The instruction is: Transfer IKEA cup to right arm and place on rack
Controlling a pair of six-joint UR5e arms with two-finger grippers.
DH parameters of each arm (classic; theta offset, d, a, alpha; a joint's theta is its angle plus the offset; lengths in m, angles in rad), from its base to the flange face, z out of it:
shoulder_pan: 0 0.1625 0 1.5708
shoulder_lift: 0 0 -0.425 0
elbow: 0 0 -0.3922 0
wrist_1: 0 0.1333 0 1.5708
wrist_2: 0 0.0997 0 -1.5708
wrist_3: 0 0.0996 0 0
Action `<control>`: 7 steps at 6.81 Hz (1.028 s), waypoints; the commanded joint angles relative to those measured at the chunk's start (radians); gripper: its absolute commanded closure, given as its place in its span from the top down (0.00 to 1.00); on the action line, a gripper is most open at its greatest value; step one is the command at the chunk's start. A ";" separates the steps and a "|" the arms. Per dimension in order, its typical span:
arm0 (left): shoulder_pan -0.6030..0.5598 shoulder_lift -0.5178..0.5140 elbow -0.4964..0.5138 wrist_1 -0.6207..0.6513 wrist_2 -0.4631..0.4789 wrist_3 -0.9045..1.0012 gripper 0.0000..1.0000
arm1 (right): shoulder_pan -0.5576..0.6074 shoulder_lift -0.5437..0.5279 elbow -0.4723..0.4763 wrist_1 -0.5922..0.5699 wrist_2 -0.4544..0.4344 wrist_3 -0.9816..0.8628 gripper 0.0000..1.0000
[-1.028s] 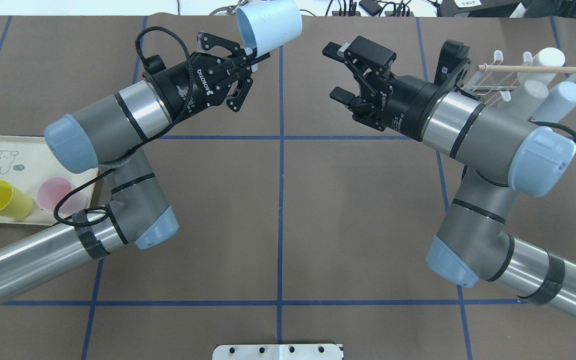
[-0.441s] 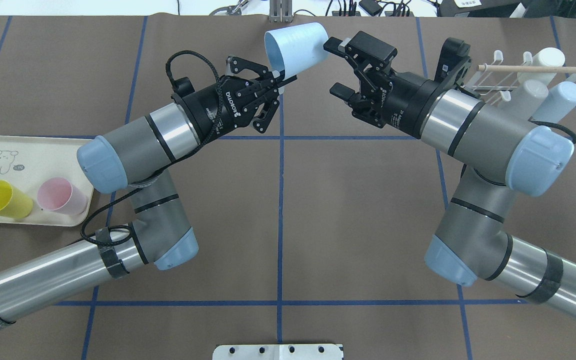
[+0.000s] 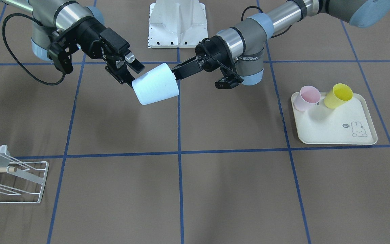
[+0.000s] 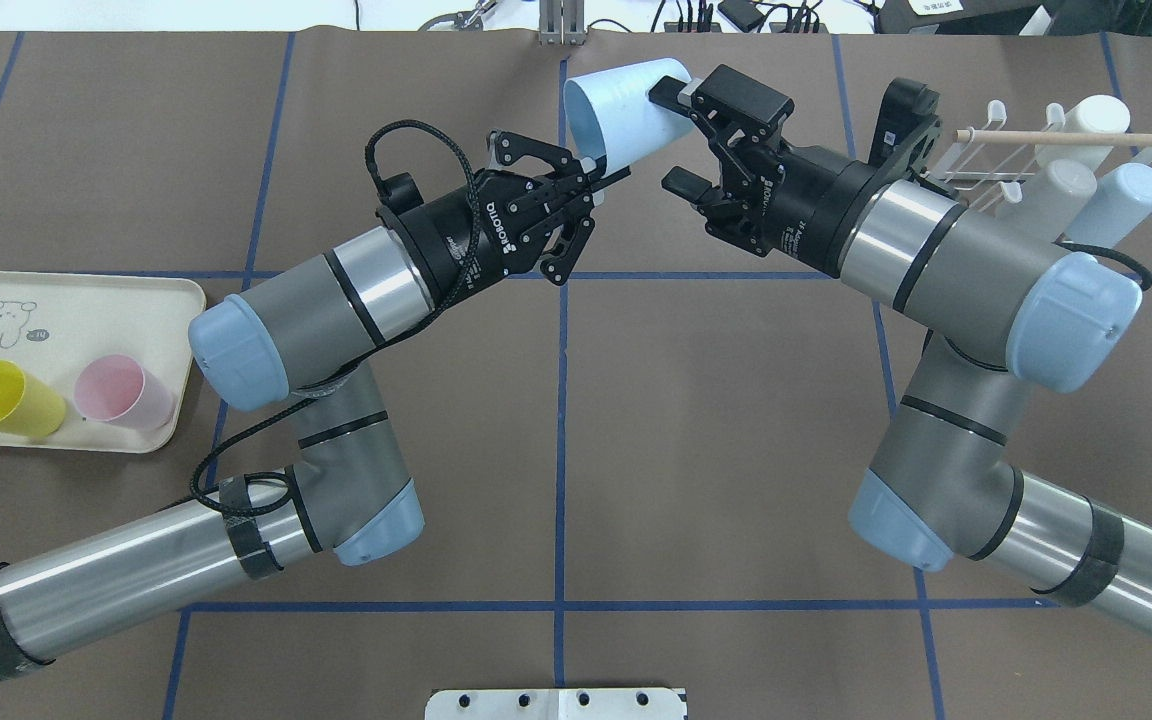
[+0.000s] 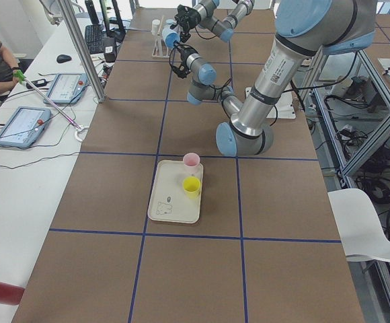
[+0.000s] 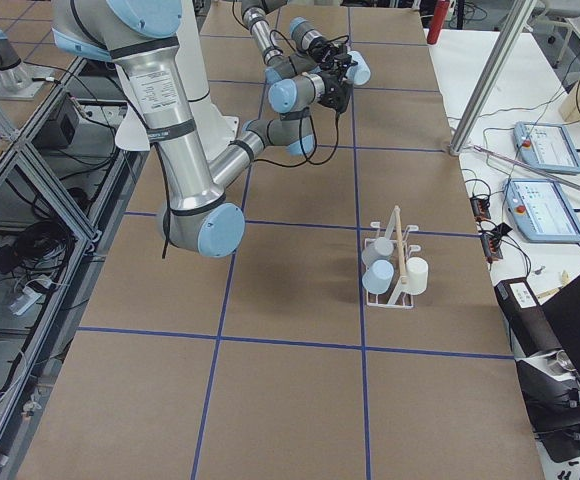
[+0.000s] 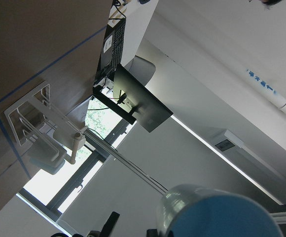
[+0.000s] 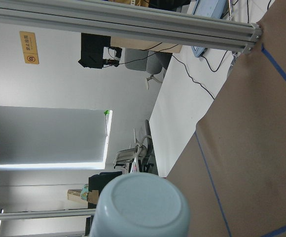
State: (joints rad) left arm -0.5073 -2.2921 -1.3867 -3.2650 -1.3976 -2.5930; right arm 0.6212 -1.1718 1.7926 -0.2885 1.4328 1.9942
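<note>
The left gripper (image 4: 603, 170) pinches the rim of the light blue IKEA cup (image 4: 626, 105), holding it tilted in the air near the table's (image 4: 556, 420) far edge, below an aluminium post (image 4: 561, 22); the right gripper (image 4: 669, 138) is spread wide astride the cup's closed end, contact unclear; the rack (image 4: 986, 165) stands far right behind the right arm, well apart, bearing three cups on its prongs; the rabbit tray (image 4: 76, 300) at the left edge holds a yellow cup (image 4: 6, 398) and a pink cup (image 4: 121, 392).
</note>
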 commanded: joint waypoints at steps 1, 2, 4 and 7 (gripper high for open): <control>0.024 -0.006 0.002 0.007 0.002 0.001 0.00 | 0.000 0.000 -0.001 0.000 0.000 0.000 1.00; 0.029 -0.006 0.002 0.008 0.002 0.001 0.00 | 0.002 0.001 -0.001 0.000 0.000 0.000 1.00; 0.039 -0.015 0.002 0.011 0.003 0.001 0.00 | 0.002 0.001 -0.001 0.000 -0.002 0.000 1.00; 0.047 -0.023 0.009 0.010 0.003 -0.001 0.00 | 0.003 0.001 -0.001 0.000 -0.002 0.023 0.13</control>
State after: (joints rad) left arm -0.4616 -2.3135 -1.3812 -3.2540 -1.3937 -2.5927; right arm 0.6233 -1.1704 1.7917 -0.2884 1.4313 2.0000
